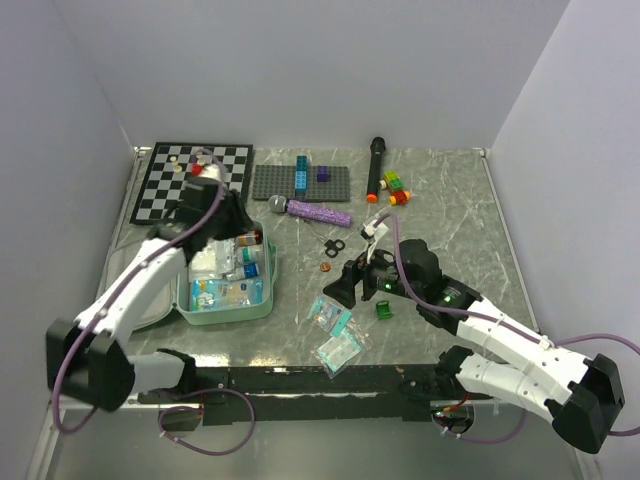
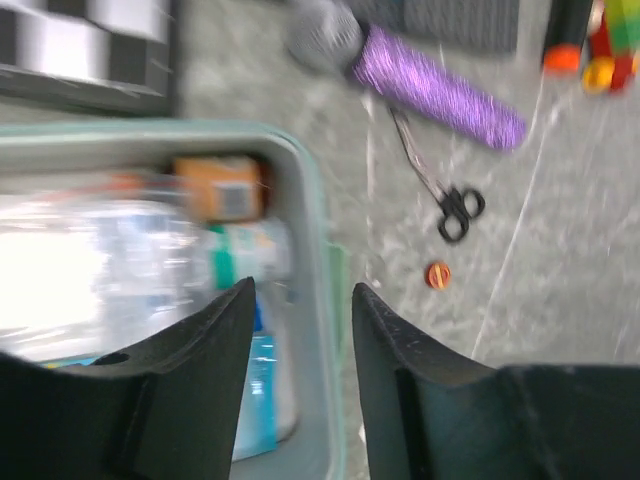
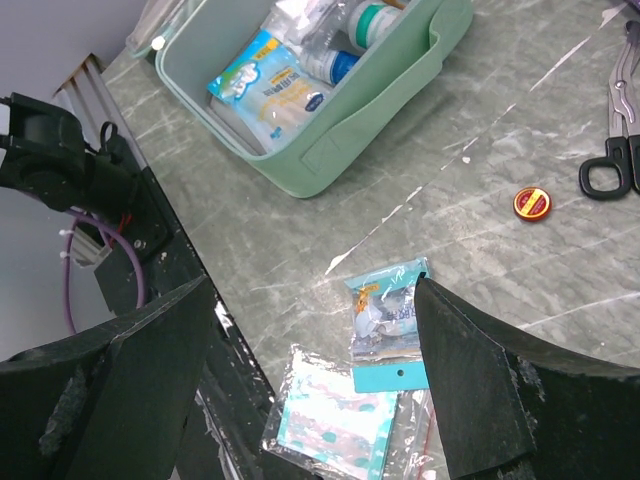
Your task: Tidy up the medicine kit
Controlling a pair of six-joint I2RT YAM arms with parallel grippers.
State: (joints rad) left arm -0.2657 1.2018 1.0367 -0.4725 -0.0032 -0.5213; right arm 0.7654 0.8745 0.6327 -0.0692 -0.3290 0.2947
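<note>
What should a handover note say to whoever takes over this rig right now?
Left gripper: jaws open, empty, over the right rim of the medicine kit.
Right gripper: jaws wide open, empty, above a blue sachet, with a second packet beside it.
Done: the kit lies open at the left, with packets and small bottles inside.
Left: both sachets, and probably the scissors and the red tin, lie outside; case not yet closed.
</note>
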